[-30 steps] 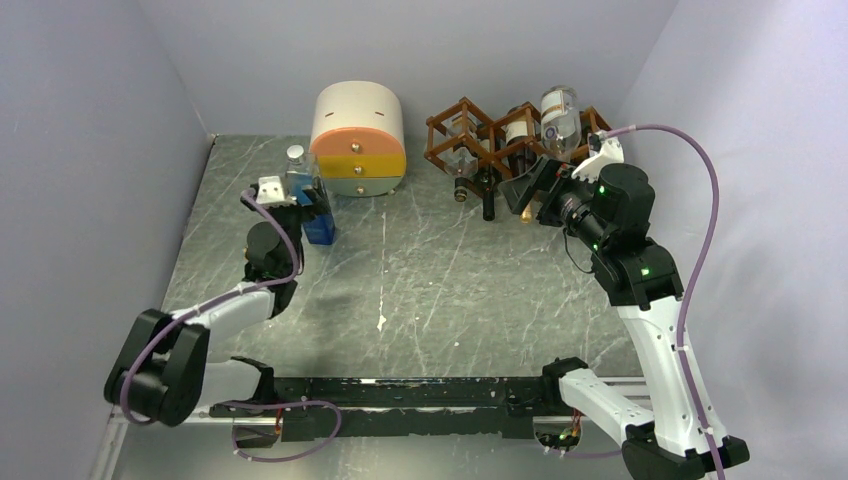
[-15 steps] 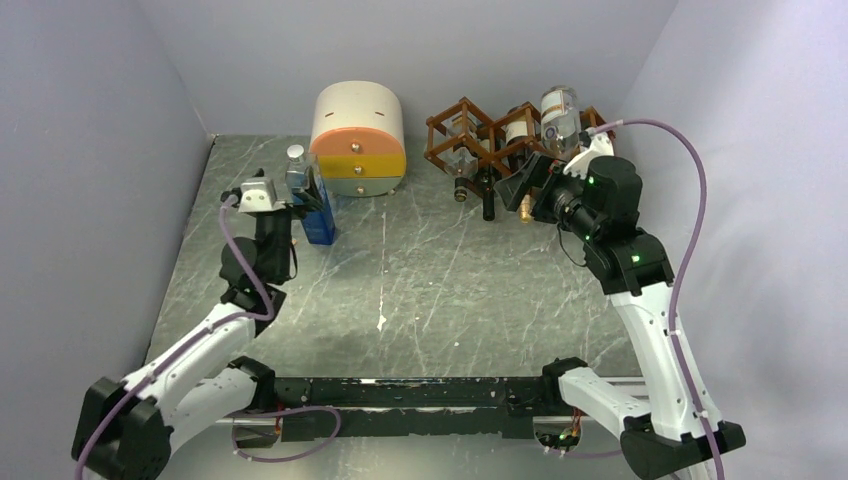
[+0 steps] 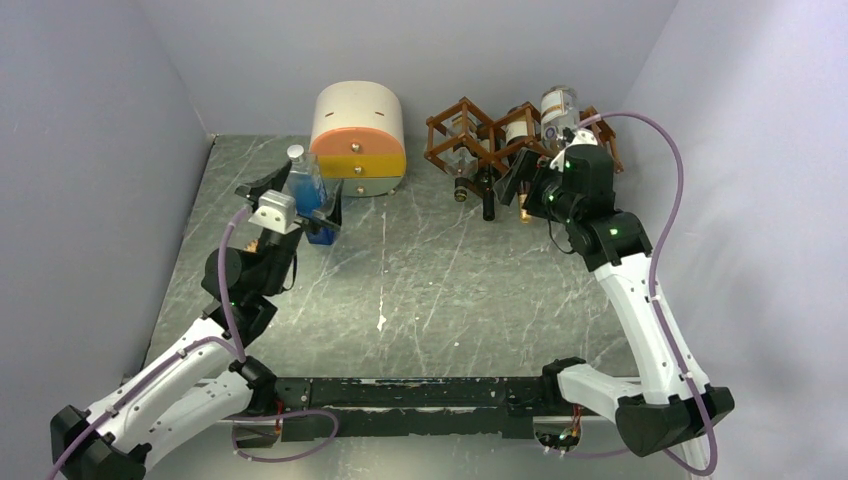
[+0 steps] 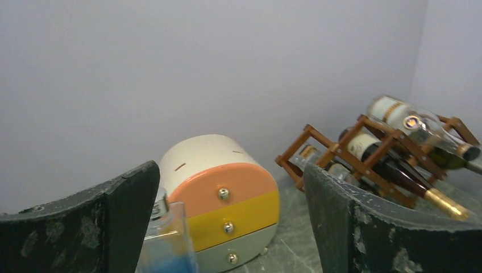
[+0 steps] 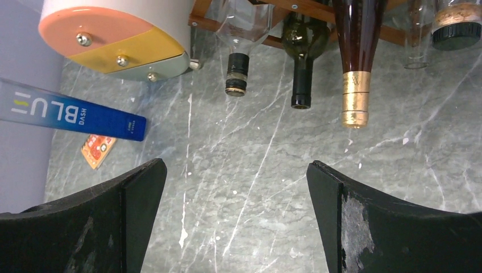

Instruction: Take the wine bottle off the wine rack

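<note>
The reddish-brown wine rack [image 3: 478, 140] stands at the back right of the table, with a clear bottle [image 3: 558, 108] lying across its top. Five necks stick out of its front in the right wrist view, among them those of a clear bottle [image 5: 239, 73], a dark green wine bottle [image 5: 302, 68] and a red-brown, gold-foiled wine bottle [image 5: 355, 77]. My right gripper [image 5: 234, 170] hangs open just in front of these necks and touches none of them; from above it [image 3: 522, 185] sits close to the rack's front. My left gripper [image 4: 230, 170] is open at the back left.
A cream-and-orange drawer box [image 3: 358, 140] stands left of the rack. A blue glass bottle [image 4: 165, 244] rises between my left fingers, close to the left one. An orange card [image 5: 98, 151] lies near it. Grey walls close three sides.
My left arm has drawn back and its wrist has lifted and tilted up in front of the blue bottle. My right gripper has moved a little lower.
</note>
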You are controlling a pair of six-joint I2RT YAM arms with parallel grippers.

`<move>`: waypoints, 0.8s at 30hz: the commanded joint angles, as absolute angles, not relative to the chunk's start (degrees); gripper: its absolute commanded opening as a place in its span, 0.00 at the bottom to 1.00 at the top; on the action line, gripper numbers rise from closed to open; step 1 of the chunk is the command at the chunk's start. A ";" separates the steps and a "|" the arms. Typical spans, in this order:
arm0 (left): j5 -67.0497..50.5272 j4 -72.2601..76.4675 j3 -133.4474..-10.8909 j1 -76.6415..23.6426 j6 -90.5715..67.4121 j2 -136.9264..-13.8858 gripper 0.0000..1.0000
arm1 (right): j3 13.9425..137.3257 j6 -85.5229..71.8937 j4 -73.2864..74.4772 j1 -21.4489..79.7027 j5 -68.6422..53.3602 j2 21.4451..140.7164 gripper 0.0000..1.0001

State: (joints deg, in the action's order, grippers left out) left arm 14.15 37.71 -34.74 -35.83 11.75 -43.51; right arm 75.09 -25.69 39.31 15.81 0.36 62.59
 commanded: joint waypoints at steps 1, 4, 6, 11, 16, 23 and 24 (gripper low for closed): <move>9.64 34.00 -37.83 -37.98 13.11 -42.73 1.00 | 74.00 -26.55 35.97 15.65 1.43 63.99 1.00; 8.99 34.20 -37.78 -38.77 12.31 -42.40 1.00 | 72.42 -28.39 32.22 15.69 -2.72 66.27 1.00; 8.32 34.37 -37.47 -39.14 12.30 -42.33 1.00 | 71.16 -29.28 29.06 15.65 -6.31 68.46 1.00; 7.37 34.26 -37.42 -40.04 12.45 -43.29 0.99 | 68.66 -31.17 20.07 15.92 -9.84 75.98 0.99; 6.76 34.10 -37.30 -40.51 13.05 -44.25 0.99 | 67.50 -31.43 13.68 16.60 -6.12 83.15 0.94; 4.40 33.09 -37.73 -40.62 14.02 -45.49 0.99 | 67.33 -32.20 5.51 16.87 -5.39 89.87 0.84; 4.61 33.24 -37.56 -40.63 14.18 -45.67 0.99 | 67.29 -32.70 4.39 16.94 -5.25 90.59 0.82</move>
